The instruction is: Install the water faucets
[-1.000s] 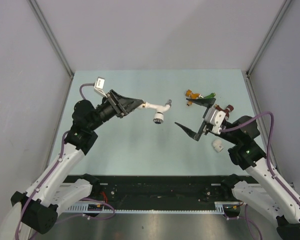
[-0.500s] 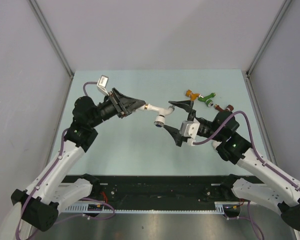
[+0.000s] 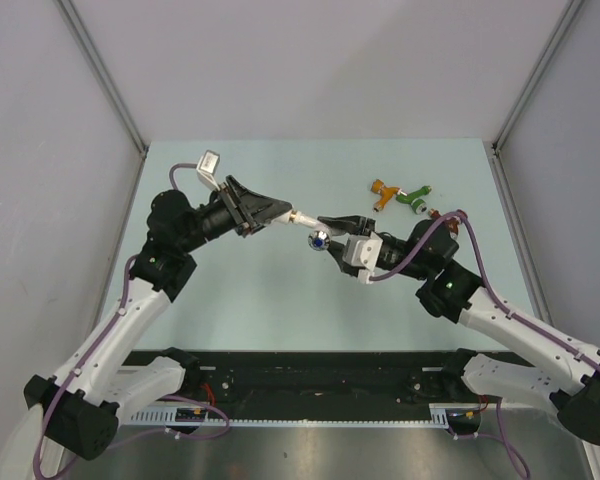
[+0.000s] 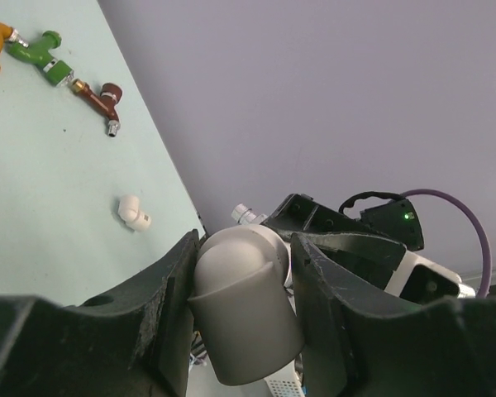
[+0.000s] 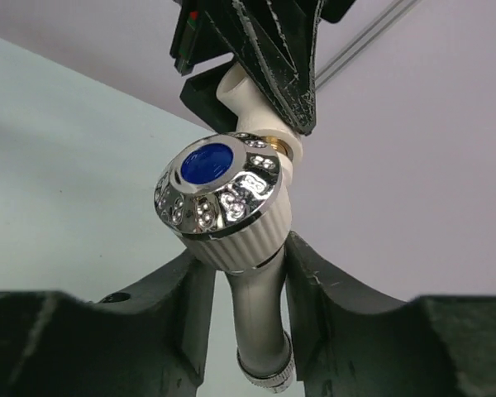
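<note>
The white faucet (image 5: 219, 186), with a silvery blue-capped knob (image 3: 319, 240), hangs in mid-air above the table's middle. It is joined to a white elbow connector (image 4: 244, 306), on which my left gripper (image 4: 244, 289) is shut. My right gripper (image 5: 248, 273) comes from the right, and its fingers (image 5: 190, 289) press the ribbed collar and spout just below the knob. In the top view the left gripper (image 3: 280, 212) and right gripper (image 3: 332, 228) face each other with a small gap between their tips. The orange faucet (image 3: 381, 190), green faucet (image 3: 414, 196) and dark red faucet (image 4: 99, 98) lie on the table at the back right.
A loose white elbow connector (image 4: 134, 212) lies on the pale green table (image 3: 230, 290) near its right edge; the right arm hides it in the top view. Grey walls enclose the table on three sides. Both arm bases stand at the near edge.
My right gripper swung left from the table's right side to the white faucet, and its wide-open jaws closed around it. The left gripper kept its hold and barely moved.
</note>
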